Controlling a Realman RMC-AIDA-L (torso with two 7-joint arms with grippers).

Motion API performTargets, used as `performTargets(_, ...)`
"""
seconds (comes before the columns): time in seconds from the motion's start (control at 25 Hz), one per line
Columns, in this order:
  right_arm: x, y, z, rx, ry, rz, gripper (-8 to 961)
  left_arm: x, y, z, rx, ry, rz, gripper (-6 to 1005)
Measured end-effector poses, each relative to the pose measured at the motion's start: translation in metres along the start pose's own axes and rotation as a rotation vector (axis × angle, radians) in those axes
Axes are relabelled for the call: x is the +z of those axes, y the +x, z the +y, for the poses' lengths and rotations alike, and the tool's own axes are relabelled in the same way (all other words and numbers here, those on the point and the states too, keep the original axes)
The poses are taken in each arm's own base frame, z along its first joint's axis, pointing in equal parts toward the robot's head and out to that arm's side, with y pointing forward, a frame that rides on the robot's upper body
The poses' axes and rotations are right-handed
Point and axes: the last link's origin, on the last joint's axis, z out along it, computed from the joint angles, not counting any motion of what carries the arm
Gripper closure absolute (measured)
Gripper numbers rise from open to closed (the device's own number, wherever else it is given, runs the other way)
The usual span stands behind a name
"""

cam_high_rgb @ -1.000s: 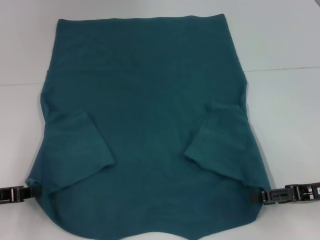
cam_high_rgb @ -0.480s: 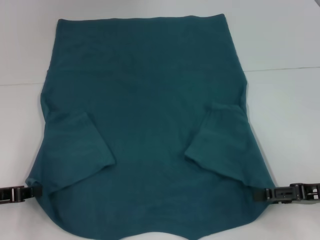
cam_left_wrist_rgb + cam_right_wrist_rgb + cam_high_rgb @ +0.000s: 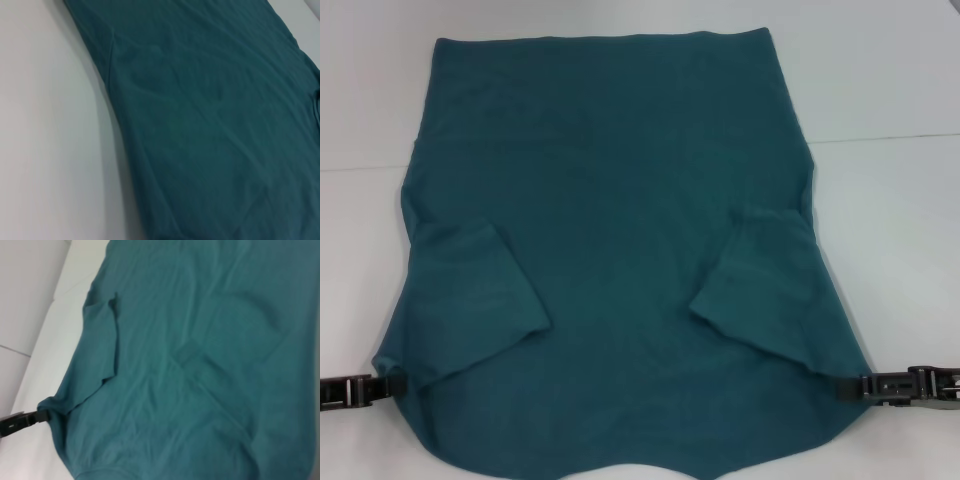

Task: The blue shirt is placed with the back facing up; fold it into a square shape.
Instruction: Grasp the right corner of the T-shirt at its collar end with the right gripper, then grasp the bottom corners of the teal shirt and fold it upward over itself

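Two pincers low at the near corners of the cloth, one per side. Left pincer (image 3: pixel 382 385) at the near left edge of the blue shirt (image 3: pixel 610 200), tips touching the fabric's edge; seen again from the right wrist (image 3: pixel 42 415), where the cloth bunches into a small point at its tip, so apparently clamped on the edge. Right pincer (image 3: pixel 848 388) just at the near right edge of the same shirt, black fingers (image 3: pixel 865 385) wide apart; hard to tell whether any fabric is caught between them. Blue shirt spread flat across the white desk (image 3: pixel 890 220), plain side up, straight hem along the far edge, curved edge nearest the robot. Both short sleeves folded inward onto the body: left sleeve (image 3: pixel 485 290) lying as an angled flap on the left half, right sleeve (image 3: pixel 760 290) as a matching flap on the right half. Soft wrinkles across the fabric in the left wrist view (image 3: pixel 210 120), white desk surface (image 3: pixel 45 125) beside the long side edge.
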Motion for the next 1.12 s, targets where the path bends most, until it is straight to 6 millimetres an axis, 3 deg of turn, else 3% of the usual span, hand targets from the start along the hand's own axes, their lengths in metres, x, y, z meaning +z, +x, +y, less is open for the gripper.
performTargets(0.36, 0.002, 0.002, -0.01, 0.007, 0.059, -0.039, 286, 0.0, 0.0, 0.0, 0.002, -0.002, -0.001, 942)
performTargets(1.0, -0.003, 0.009, -0.016, -0.019, 0.06, -0.094, 921, 0.0, 0.003, 0.001, 0.004, -0.001, 0.002, 938)
performTargets(1.12, -0.006, 0.013, -0.018, -0.026, 0.056, -0.12, 921, -0.002, 0.0, -0.001, -0.007, -0.001, 0.001, 937)
